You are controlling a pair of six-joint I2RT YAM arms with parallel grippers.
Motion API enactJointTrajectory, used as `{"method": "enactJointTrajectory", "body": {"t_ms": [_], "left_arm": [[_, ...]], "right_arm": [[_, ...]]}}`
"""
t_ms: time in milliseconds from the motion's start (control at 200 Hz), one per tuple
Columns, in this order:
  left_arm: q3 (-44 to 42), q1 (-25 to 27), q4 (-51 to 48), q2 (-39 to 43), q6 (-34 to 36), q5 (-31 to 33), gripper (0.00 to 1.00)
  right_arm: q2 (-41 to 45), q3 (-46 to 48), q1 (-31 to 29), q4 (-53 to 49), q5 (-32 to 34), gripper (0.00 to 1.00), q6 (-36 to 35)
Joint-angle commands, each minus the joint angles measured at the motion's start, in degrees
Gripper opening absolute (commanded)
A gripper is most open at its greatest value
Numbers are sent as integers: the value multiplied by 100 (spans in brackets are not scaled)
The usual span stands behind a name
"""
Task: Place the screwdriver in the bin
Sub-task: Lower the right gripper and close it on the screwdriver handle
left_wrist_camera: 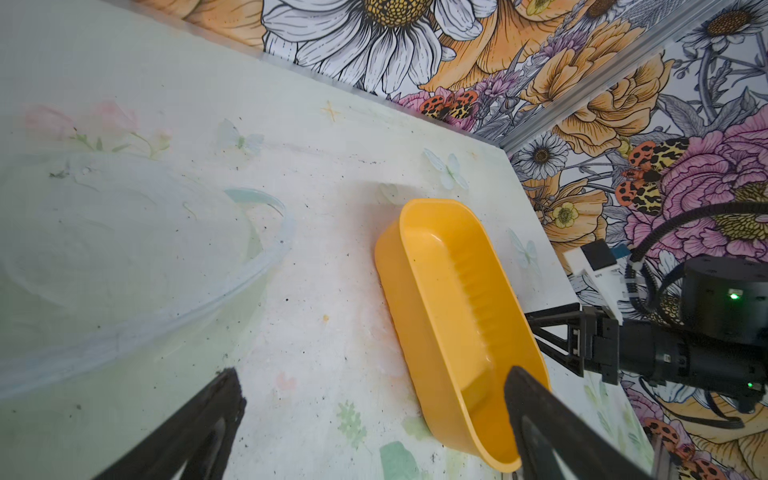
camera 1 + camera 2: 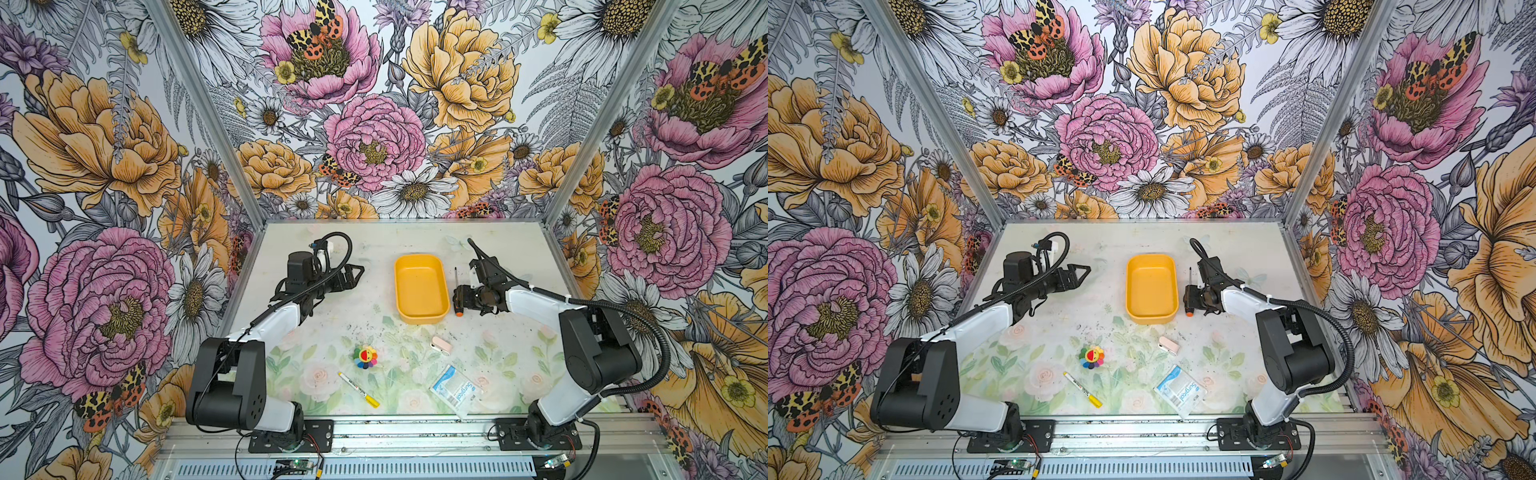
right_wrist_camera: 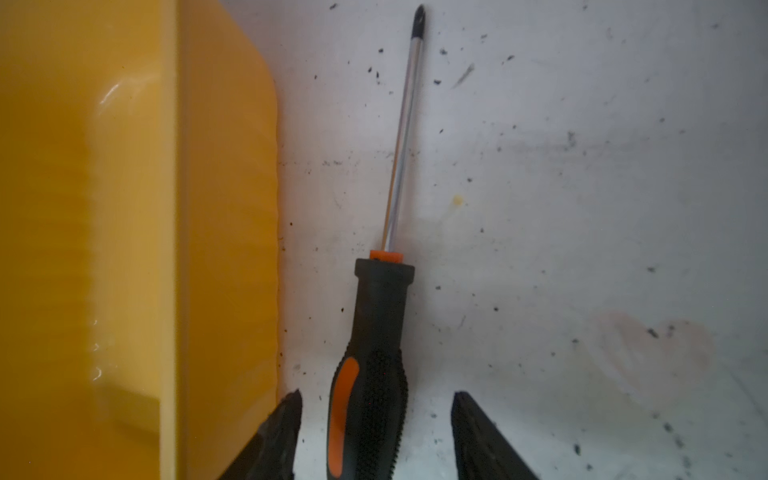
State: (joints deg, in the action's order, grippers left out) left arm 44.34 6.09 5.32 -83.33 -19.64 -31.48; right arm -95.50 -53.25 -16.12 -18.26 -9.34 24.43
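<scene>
One screwdriver (image 3: 380, 332) concerns us: it has a thin bright metal shaft with a dark cross tip, an orange collar, and a black studded handle with orange inlay and an orange butt. It lies flat on the table (image 2: 324, 328), just beside the bin (image 2: 420, 289) on its right and parallel to that long wall, tip toward the back. We see our right gripper (image 3: 376, 432) straddling the handle, jaws partly apart with a gap showing on both sides. The bin, a shallow yellow-orange tray with rounded corners, stands empty. Our left gripper (image 1: 374, 399) hovers to the bin's left, jaws wide, holding nothing. Bare tabletop lies around the bin's left and back sides.
</scene>
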Motion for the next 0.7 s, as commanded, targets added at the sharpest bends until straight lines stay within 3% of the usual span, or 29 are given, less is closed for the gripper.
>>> {"method": "enactJointTrajectory", "body": {"t_ms": [0, 340, 690], "left_arm": [[93, -22, 57, -52, -80, -392, 99], [298, 14, -203, -407, -23, -443, 99], [435, 146, -220, -586, 78, -595, 99]], "right_arm": [[-114, -185, -51, -60, 95, 56, 39], [-438, -336, -147, -114, 159, 50, 44], [-567, -428, -228, -321, 340, 37, 45]]}}
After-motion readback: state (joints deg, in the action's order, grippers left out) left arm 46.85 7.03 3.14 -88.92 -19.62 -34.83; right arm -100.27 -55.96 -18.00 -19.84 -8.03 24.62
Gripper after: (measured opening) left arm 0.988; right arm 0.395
